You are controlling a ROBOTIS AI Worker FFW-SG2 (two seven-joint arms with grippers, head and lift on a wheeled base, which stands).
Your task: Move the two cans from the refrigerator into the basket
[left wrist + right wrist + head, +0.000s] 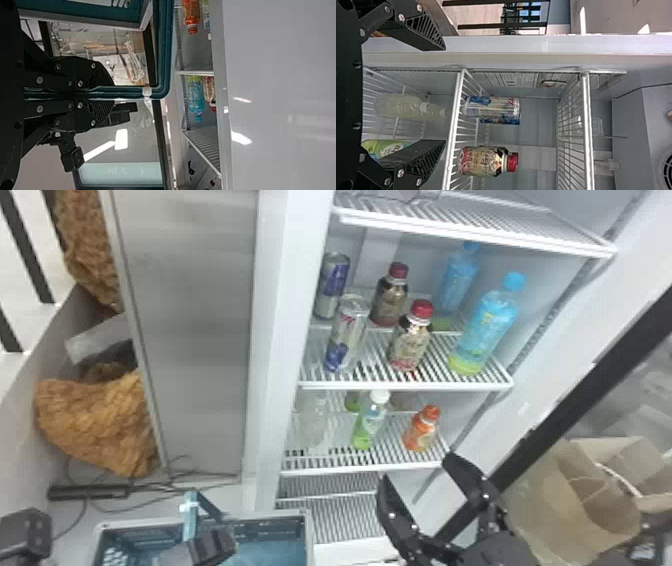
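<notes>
I have an opening above the middle shelf's (400, 385) front edge, under the upper shelf (450, 232). Near the left front corner, the front can (348, 335) blocks the rear can (333, 282); the side wall (282, 340) flanks it left, the red-capped bottle (410, 342) right, across a narrow gap.

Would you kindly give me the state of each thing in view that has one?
Refrigerator: open
Front can: upright on a shelf
Rear can: upright
Red-capped bottles: upright, capped
Blue bottles: upright, capped
Basket handle: raised
Left gripper: closed on the handle
Right gripper: open, empty
Paper bag: open
</notes>
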